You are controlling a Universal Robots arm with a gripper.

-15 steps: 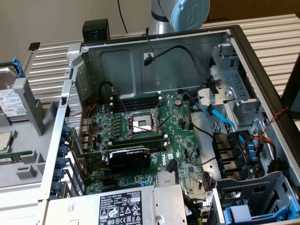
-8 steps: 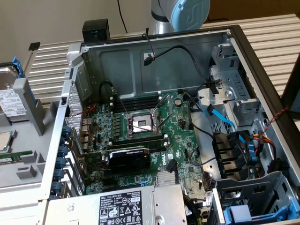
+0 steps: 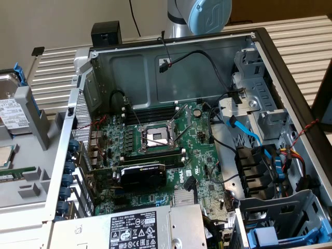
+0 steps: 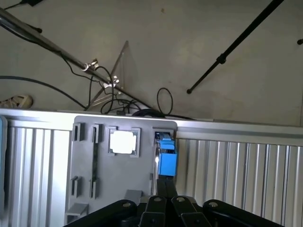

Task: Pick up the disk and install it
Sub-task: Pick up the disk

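**Disk parked in its holder, gripper closed and empty**

Disk (image 3: 9,111) standing in a grey holder (image 3: 32,111) at the exterior view's far left, white label facing out, blue frame along its upper edge. From the wrist view, seen edge-on as a blue strip (image 4: 166,160) lodged in a slot at one corner of the same holder (image 4: 94,165). Near it in that holder, a square chip with a pale top (image 4: 123,142). Under the holder, a ribbed metal table (image 4: 236,175).

Gripper (image 4: 165,182) closed tight, fingers pressed together with nothing between them. Tips in line with the disk's end; whether touching it, cannot tell.

To the exterior view's right of the holder, an open computer case (image 3: 181,62) lying on the table. Inside, a green motherboard (image 3: 155,150) exposed, a silver power-supply box (image 3: 140,228) at the near edge, and a blue tray (image 3: 270,238) in the near right corner. Arm (image 3: 199,15) rising behind the case's back wall.
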